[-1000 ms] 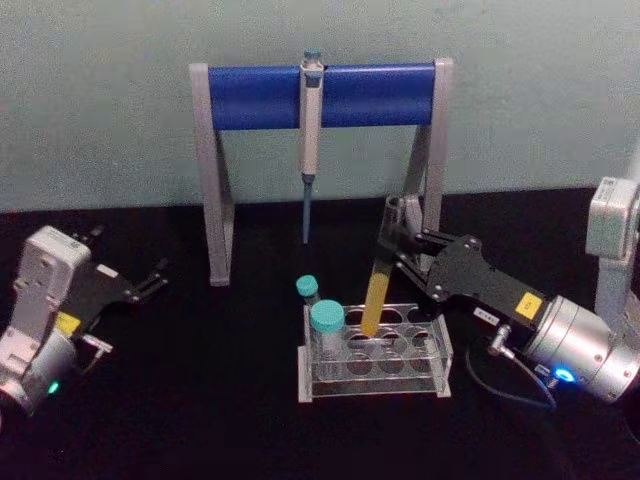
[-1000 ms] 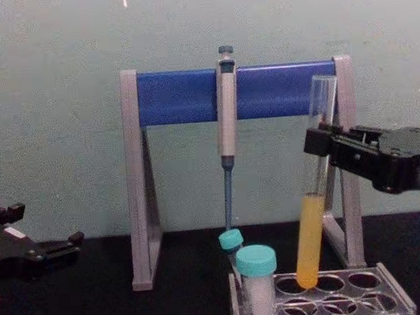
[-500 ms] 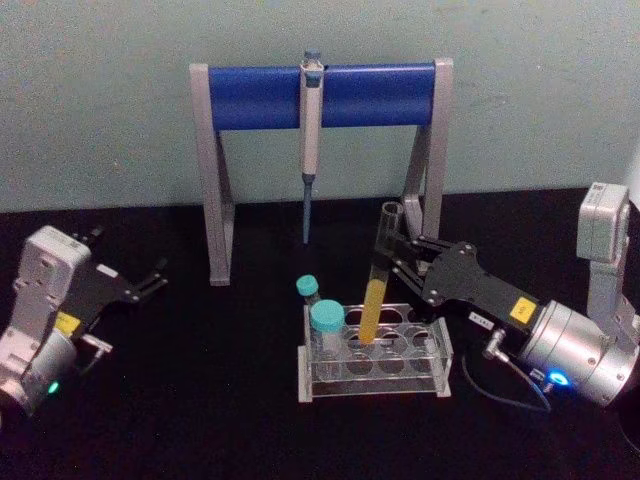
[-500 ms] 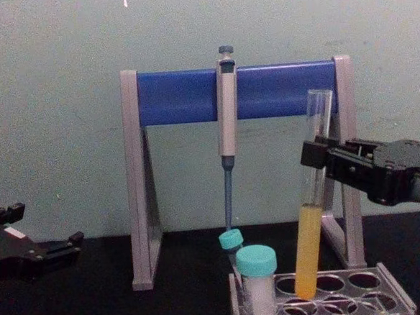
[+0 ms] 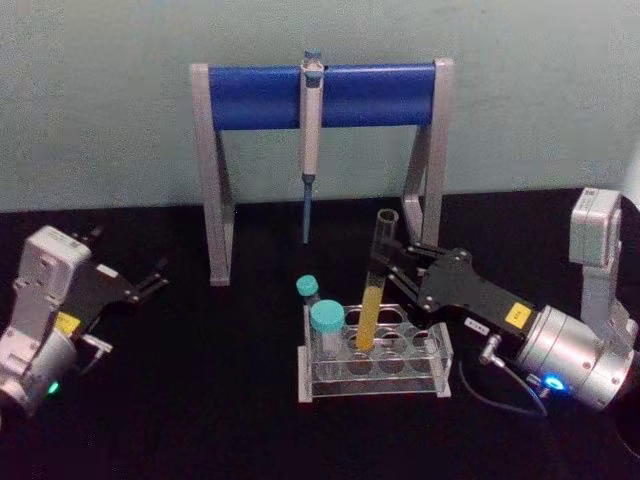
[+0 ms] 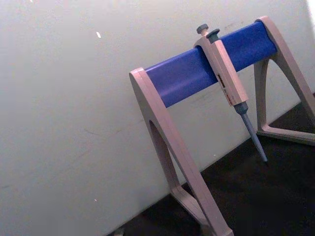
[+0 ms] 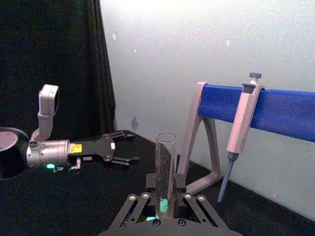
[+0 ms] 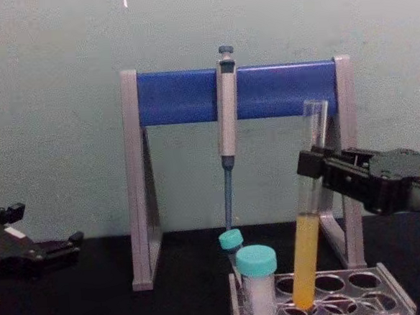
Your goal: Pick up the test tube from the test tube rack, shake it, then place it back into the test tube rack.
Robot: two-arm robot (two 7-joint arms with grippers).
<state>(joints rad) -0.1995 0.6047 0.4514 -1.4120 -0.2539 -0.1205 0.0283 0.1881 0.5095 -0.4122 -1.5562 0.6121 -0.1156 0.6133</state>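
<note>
At the chest view's lower right, the test tube [image 8: 308, 251] is seen with its bottom in a test tube rack [image 8: 394, 299] hole; the right wrist view adds its open mouth. It is clamped near-vertical by the right tool [image 8: 308, 163].

I held my right gripper [image 5: 388, 262] clamped on the test tube [image 5: 371, 305]; my left gripper [image 5: 155, 278] sat parked aside, fingers apart.

head: high, looking down at pipette stand [image 5: 250, 97] | chest: low, level, nearer | left wrist: close, tilted, below stand | right wrist: oblique to stand | head+chest share test tube rack [image 5: 400, 372] before stand
</note>
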